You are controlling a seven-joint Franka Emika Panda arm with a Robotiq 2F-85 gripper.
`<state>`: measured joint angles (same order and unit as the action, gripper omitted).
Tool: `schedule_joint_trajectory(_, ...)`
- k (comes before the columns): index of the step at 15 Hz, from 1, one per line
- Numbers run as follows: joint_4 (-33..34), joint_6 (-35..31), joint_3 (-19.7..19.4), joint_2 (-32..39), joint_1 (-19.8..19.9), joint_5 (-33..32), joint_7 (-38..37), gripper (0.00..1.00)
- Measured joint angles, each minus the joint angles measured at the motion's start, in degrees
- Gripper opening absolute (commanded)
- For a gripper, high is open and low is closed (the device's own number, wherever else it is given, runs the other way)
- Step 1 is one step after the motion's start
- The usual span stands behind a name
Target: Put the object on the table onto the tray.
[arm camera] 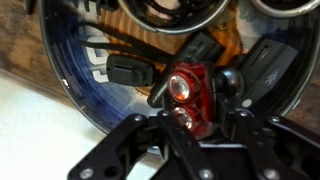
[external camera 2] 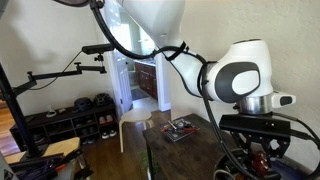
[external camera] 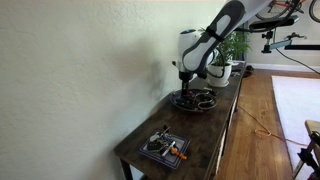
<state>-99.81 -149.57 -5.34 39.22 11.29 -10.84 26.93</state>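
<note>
The long dark brown table (external camera: 218, 122) stands along the wall. The round dark tray (external camera: 206, 104) lies at its far part, and in the wrist view its glossy rim (arm camera: 58, 72) fills the picture. My gripper (arm camera: 193, 120) hangs straight over the tray, its fingers close on both sides of a small red light with two round lenses (arm camera: 190, 98). The gripper also shows in both exterior views (external camera: 185, 84) (external camera 2: 262, 160); the red thing shows between the fingers. Black items (arm camera: 126, 70) lie in the tray around it.
A smaller square dark tray with orange items (external camera: 163, 147) (external camera 2: 181, 129) sits at the near end of the table. A potted plant (external camera: 232, 50) stands at the far end behind the round tray. The wall runs along one long edge of the table.
</note>
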Motion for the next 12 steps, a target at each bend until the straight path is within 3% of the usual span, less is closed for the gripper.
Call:
schedule_joint_trajectory(1,0.5,0.0,0.1,0.5,0.0,0.0,0.0,0.7)
schedule_joint_trajectory(3,1.0,0.3,0.2,0.8,0.0,0.0,0.0,0.73)
schedule_joint_trajectory(7,1.1,2.2,0.7,0.3,-0.1,0.0,0.0,0.98)
schedule_joint_trajectory(12,0.6,7.5,1.4,-2.5,-0.7,0.0,0.0,1.0)
